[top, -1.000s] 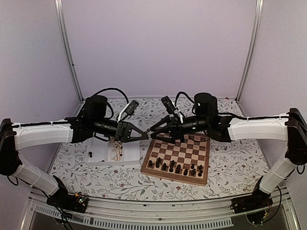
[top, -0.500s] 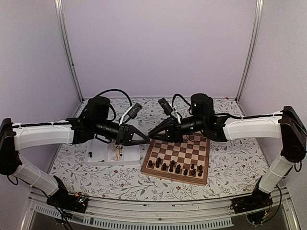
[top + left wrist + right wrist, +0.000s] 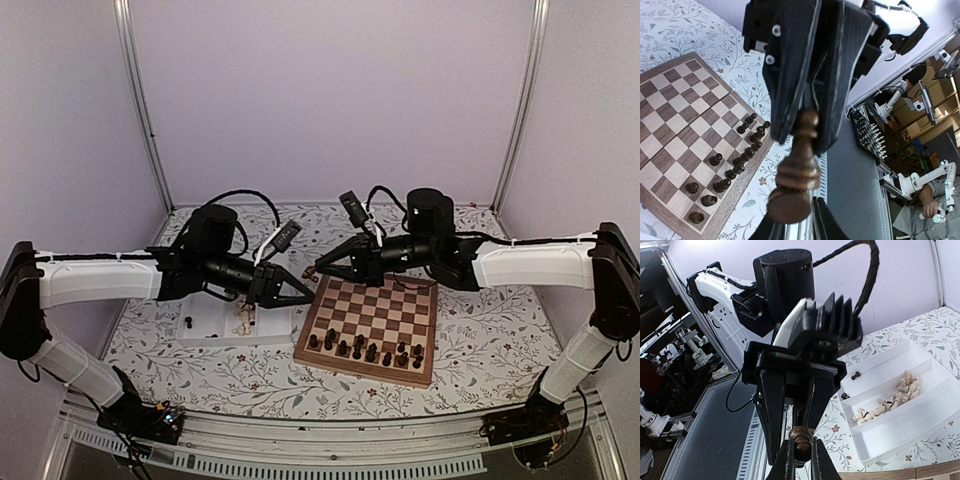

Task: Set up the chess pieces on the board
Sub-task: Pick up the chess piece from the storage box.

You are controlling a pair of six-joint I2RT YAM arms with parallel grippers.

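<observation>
Above the gap between tray and board, my two grippers meet tip to tip. A dark chess piece hangs between them. My right gripper is shut on its upper part. My left gripper stands slightly open and empty just short of its round base. From above, the left gripper sits just below and left of the right gripper. The board carries dark pieces in its two near rows; the other rows are bare.
A white three-compartment tray lies left of the board, with pale pieces in one compartment and a couple of dark ones in another. A floral cloth covers the table. Purple walls close in the back and sides.
My right gripper has shut on the dark piece. The left jaws have eased apart a little. Both grippers stayed at the meeting point, the left one sinking slightly.
</observation>
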